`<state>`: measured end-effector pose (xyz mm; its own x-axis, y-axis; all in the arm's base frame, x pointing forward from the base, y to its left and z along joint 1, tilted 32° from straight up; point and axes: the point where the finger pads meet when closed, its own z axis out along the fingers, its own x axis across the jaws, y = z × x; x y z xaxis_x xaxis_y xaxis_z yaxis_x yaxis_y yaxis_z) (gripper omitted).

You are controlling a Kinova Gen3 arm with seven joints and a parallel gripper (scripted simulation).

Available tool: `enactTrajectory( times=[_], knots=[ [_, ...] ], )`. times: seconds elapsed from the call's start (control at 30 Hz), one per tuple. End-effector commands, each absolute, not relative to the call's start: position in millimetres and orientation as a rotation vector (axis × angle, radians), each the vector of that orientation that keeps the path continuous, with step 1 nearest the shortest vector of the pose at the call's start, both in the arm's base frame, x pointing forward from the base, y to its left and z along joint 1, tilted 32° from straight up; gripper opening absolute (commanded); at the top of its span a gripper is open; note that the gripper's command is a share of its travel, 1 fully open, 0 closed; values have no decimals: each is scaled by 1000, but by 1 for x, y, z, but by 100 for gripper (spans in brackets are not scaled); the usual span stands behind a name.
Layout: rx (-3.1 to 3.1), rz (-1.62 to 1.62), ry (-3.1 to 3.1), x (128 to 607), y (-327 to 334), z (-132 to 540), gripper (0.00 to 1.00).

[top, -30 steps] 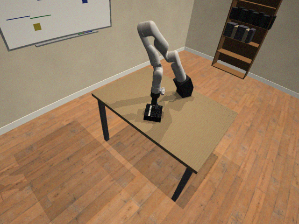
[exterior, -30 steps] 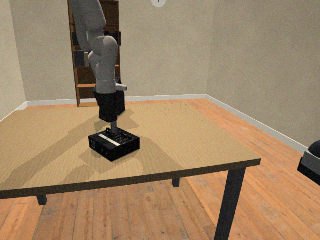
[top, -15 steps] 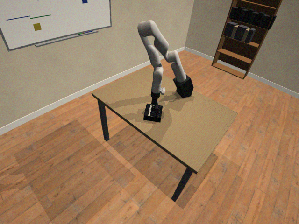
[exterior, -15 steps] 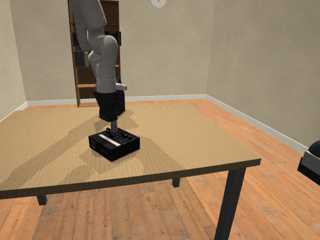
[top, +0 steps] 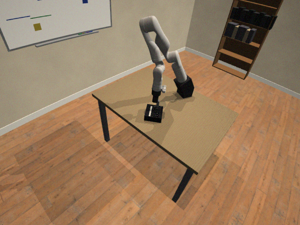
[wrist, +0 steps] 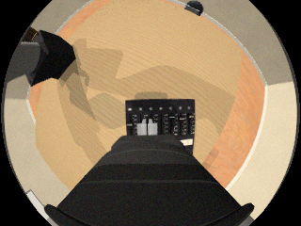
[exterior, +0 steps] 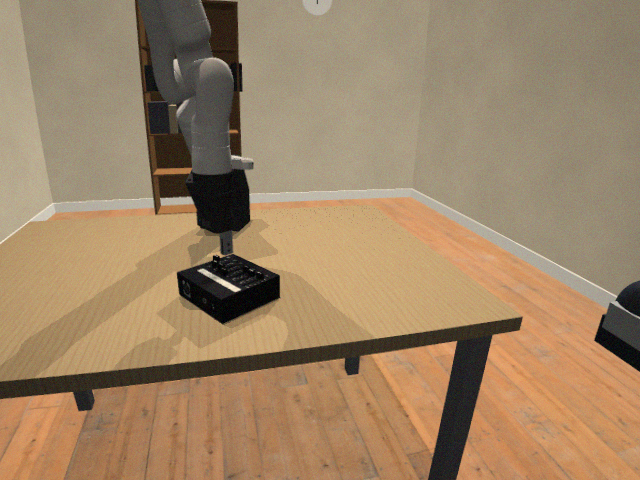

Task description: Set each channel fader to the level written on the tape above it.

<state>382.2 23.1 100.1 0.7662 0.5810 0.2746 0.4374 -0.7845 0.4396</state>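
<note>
The lighting desk [top: 153,113] is a small black box standing flat on the table, with a white tape strip along one edge and a row of faders. It also shows in the exterior view [exterior: 228,286] and in the wrist view [wrist: 160,117]. My gripper [exterior: 225,250] [top: 158,102] is shut with nothing between the fingers. It points straight down, its tip just above the faders at the desk's far edge. In the wrist view the shut fingers [wrist: 147,128] appear as pale shapes over the left-hand faders. The tape's numbers and the cap lines are too small to read.
The arm's black base [top: 184,86] stands on the table behind the desk. The table edge [top: 145,135] lies close in front of the desk. A bookshelf [top: 244,36] stands in the far corner and a whiteboard [top: 53,19] hangs on the wall.
</note>
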Motion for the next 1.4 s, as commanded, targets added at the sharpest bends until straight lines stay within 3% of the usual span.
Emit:
enactTrajectory(
  times=[0.0,1.37],
  knots=[
    [2609,593,787,384,28,108,0],
    [2617,598,768,379,31,116,0]
  ],
)
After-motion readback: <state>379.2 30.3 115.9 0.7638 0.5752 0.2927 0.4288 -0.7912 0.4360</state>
